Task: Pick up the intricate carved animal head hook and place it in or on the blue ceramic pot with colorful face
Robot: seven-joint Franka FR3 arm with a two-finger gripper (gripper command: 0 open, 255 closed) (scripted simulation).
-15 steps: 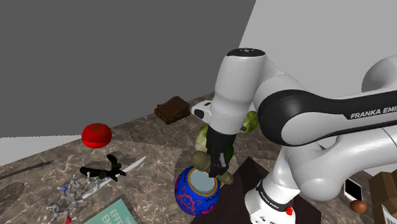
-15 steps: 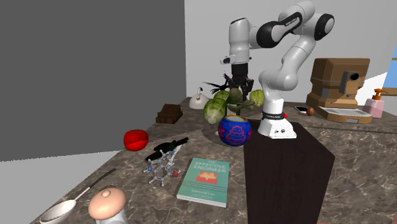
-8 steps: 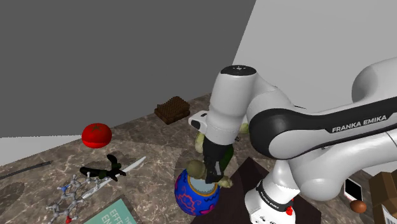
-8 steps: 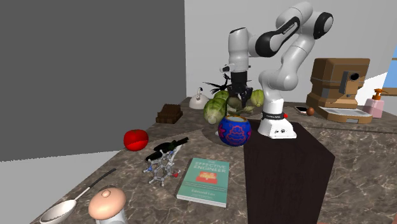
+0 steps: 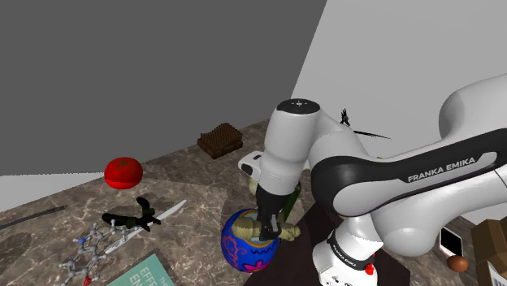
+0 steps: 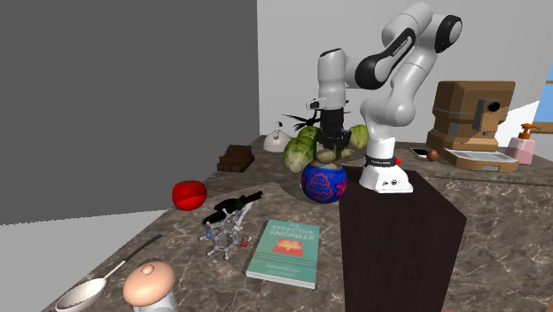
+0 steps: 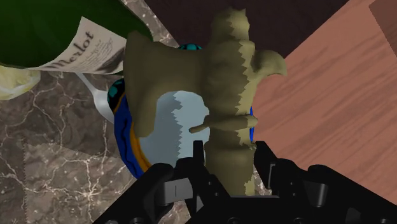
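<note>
Over the blue pot [image 5: 240, 252], I hold the tan animal-head hook [image 7: 219, 89] pinched in the claw [image 7: 230, 162], low at the mouth so it should drop inside.

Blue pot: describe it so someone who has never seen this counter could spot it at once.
Find the dark stand carrying the white arm on the marble counter. The pot sits right beside it, under the gripper holding a tan carved hook. It is the only round, bright blue thing, patterned in red.

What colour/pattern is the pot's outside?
Blue pot with pink-red squiggly markings, best in the shoulder view.
</note>
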